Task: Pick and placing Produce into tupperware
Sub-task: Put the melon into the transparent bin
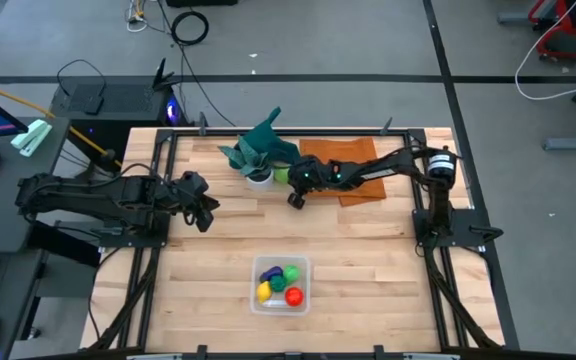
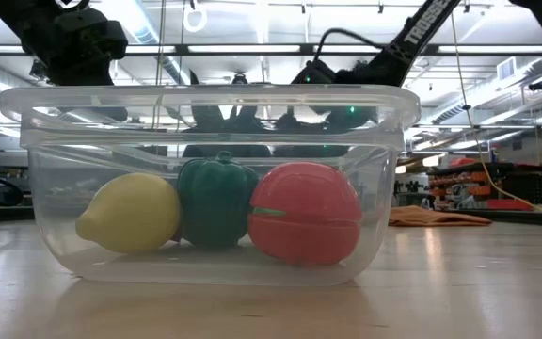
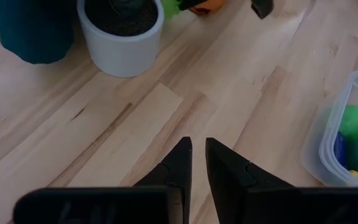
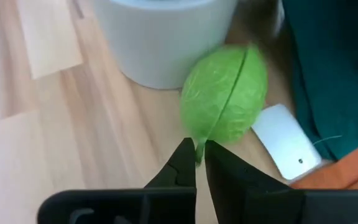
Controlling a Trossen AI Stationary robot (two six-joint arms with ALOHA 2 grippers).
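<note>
Wooden slat tabletop [image 1: 368,260], framed by dark rails along its edges; grey floor beyond, desk clutter off the left side.

Left: left gripper [image 1: 206,212] hangs over the table's left-centre, arm reaching in from the left rail. From its wrist view the two dark fingers [image 3: 178,163] stand nearly pressed together, a thin slit between them, nothing held. Bare wood lies under and ahead of it, open all the way across to the box.

Centre back: white pot [image 1: 259,178] with a teal-leaved plant [image 1: 260,148] sits near the far rail. Just beside the pot, a light green produce piece [image 4: 225,99] lies on the wood, touching or nearly touching the pot wall. A small white flat object [image 4: 286,141] lies just beside it. The right gripper [image 1: 295,199] is down at this piece; fingers closed, tips pinching its thin stem end [image 4: 199,149]. Tight spot: pot on one side, plant leaves and cloth on the other.

Centre front: clear tupperware [image 1: 304,300] stands near the front edge, well apart from both grippers. Inside, yellow [image 2: 130,213], dark green [image 2: 216,201] and red [image 2: 304,213] pieces sit side by side touching; the high view also shows a blue-purple piece [image 1: 271,273] behind. Wide open wood surrounds the box on all sides.

Right: orange-brown cloth [image 1: 360,155] lies flat at the back right, under the right arm [image 1: 388,165], which stretches from its base at the right rail.
</note>
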